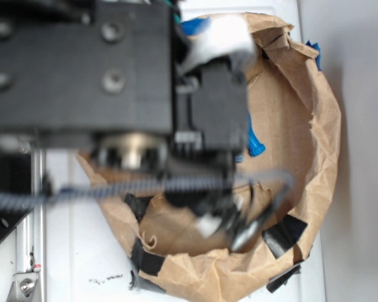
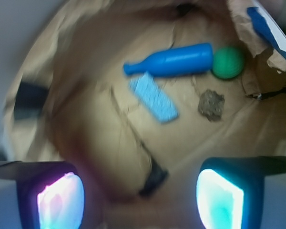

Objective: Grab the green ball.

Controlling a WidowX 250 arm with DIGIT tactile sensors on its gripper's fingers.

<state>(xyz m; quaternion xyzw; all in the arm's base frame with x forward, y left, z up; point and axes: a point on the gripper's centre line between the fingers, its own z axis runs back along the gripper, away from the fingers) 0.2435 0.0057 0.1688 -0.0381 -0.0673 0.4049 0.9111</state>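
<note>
In the wrist view the green ball (image 2: 228,62) lies on the floor of a brown paper container (image 2: 86,71), at the upper right, touching the wide end of a blue bottle toy (image 2: 174,61). My gripper (image 2: 140,198) is open, its two glowing pads (image 2: 61,200) far apart at the bottom of that view with only paper between them. The ball is well ahead of the pads and to the right. In the exterior view the arm (image 1: 82,69) covers the container's middle and the ball is hidden.
A light blue flat rectangle (image 2: 153,98) lies below the bottle, and a brown rough lump (image 2: 211,104) sits just below the ball. The crumpled paper wall (image 1: 315,126), patched with black tape (image 1: 283,234), rings everything. A blue piece (image 2: 267,28) pokes over the wall.
</note>
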